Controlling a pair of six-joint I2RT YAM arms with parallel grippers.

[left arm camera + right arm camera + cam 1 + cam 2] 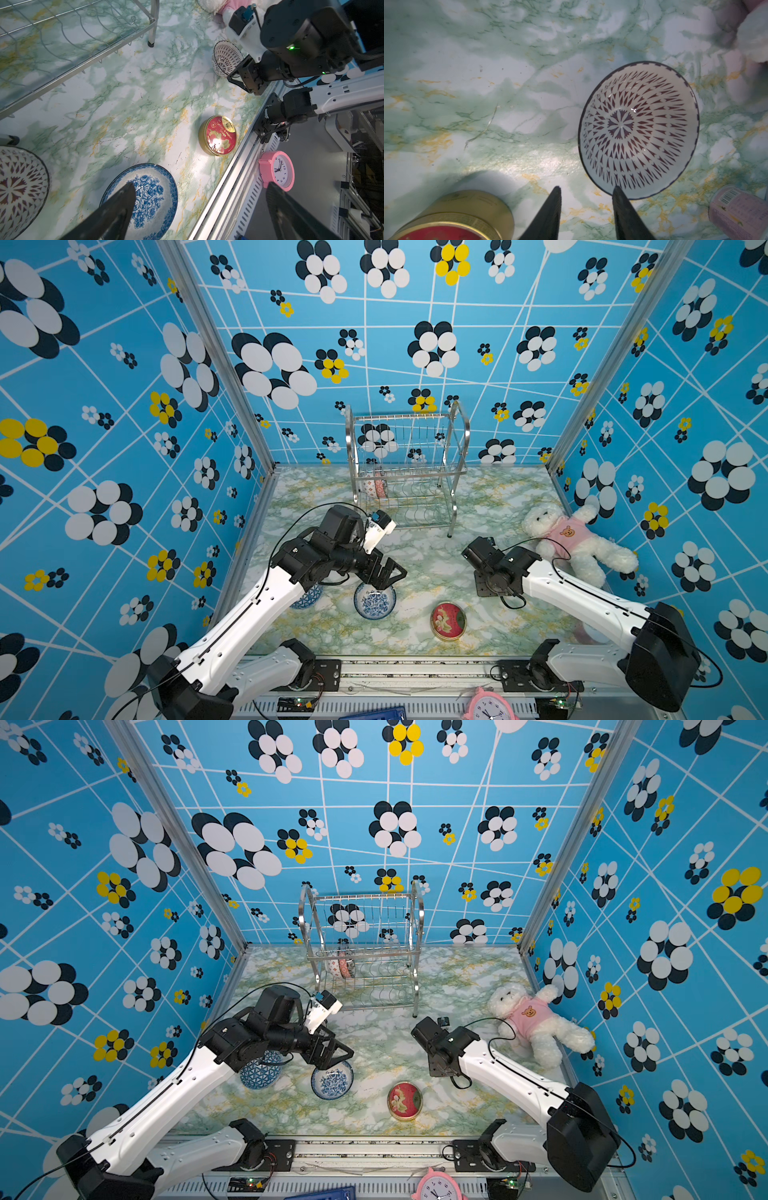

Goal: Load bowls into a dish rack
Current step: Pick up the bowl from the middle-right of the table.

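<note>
The dish rack stands at the back with one bowl on edge in its lower tier. My left gripper is open wide and hovers over a blue floral bowl, one finger across its inside. A dark-patterned bowl lies beside it, and a blue geometric bowl shows under the left arm. My right gripper is open above the table, one fingertip at the rim of a dark red patterned bowl. Nothing sits between its fingers.
A red round tin with a gold rim lies near the front between the arms. A white teddy bear sprawls at the right wall. A purple can lies near the right gripper's bowl. A pink clock sits past the table's front edge.
</note>
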